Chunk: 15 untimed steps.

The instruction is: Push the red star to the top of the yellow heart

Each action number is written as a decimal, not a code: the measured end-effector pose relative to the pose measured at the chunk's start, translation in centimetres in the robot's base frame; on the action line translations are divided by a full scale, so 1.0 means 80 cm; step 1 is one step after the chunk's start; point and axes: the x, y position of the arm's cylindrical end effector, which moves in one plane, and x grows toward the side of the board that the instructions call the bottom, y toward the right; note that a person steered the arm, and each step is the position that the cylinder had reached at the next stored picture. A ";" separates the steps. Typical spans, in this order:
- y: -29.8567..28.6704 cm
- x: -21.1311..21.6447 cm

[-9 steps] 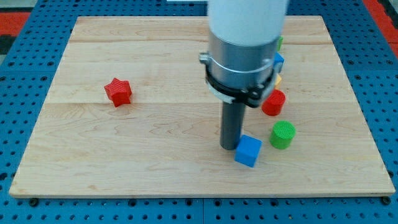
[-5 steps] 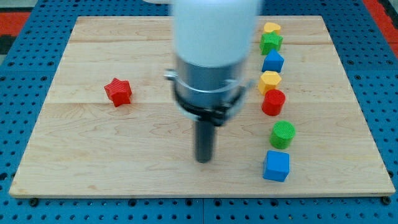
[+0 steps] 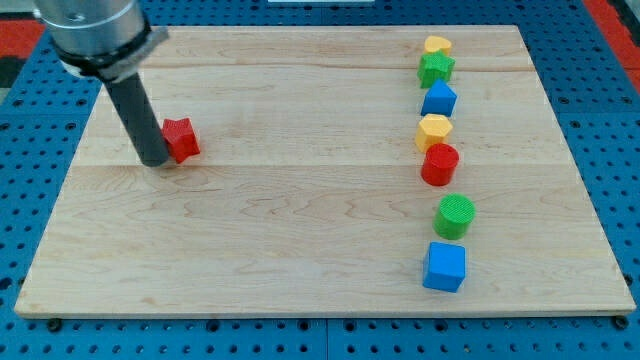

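Red star [image 3: 181, 138] touched on its left by my tip [image 3: 155, 161], no hand fitted, yellow heart [image 3: 436, 45] far right.

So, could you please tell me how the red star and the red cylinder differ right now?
The red star lies at the view's left, touching my tip; the red cylinder stands untouched in the right-hand column. The star is pointed, the cylinder round. Both are red.

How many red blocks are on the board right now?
2. The red star sits at the view's left, touching my tip on its left side. The red cylinder stands in the right-hand column. None seem hidden.
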 end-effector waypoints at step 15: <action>0.372 -0.237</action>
